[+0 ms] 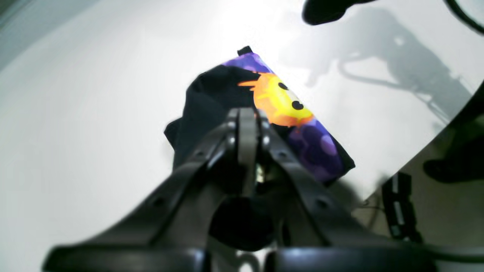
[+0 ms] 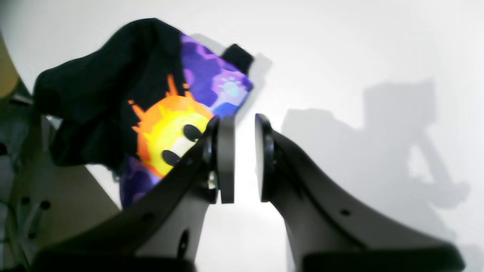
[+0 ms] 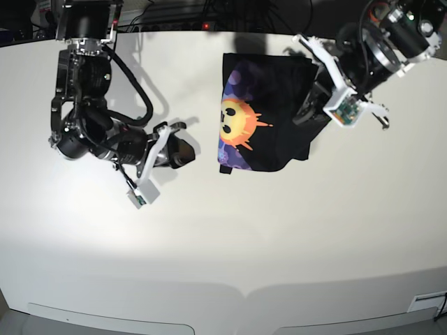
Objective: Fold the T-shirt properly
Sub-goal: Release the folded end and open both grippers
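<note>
The T-shirt [image 3: 262,112] lies folded into a compact black block at the far middle of the white table, its orange-yellow sun face and purple patches facing up. It also shows in both wrist views, T-shirt [image 1: 283,109] and T-shirt [image 2: 166,128]. My left gripper [image 3: 307,112] hangs over the shirt's right edge. Up close, the left gripper [image 1: 247,113] is shut, pads pressed together, with no cloth visible between them. My right gripper [image 3: 187,152] stays just left of the shirt, apart from it. The right gripper [image 2: 245,121] is open by a narrow gap with nothing in it.
The white table [image 3: 223,244] stretches wide toward the near edge. Its far edge [image 1: 423,151] lies close to the shirt's far end, with floor and dark gear beyond. Cables run along the far edge [image 3: 174,14].
</note>
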Robot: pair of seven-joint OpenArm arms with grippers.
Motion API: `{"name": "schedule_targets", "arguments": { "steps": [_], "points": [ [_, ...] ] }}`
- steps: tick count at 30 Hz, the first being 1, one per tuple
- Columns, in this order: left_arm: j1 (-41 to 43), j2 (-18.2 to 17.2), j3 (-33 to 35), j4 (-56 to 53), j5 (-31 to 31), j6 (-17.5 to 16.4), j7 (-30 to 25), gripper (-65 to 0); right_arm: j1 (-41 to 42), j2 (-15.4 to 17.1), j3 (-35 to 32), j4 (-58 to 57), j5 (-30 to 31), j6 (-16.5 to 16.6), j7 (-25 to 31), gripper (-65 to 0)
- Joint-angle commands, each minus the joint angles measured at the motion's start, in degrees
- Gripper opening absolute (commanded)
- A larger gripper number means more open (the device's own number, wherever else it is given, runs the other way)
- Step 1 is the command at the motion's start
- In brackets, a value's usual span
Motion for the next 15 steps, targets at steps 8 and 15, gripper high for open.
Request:
{"name": "schedule_targets", "arguments": {
  "steps": [8, 15],
  "points": [
    [0.1, 9.1, -0.2, -10.3, -0.3, -4.8, -2.8, -65.0, 1.0, 0.5, 1.0, 1.0, 2.0, 0.3, 1.3, -56.6],
    [-0.5, 14.9, -0.3, -17.3, 7.1, -7.7, -6.2, -65.0, 1.0, 0.5, 1.0, 1.0, 2.0, 0.3, 1.7, -56.6]
  ]
}}
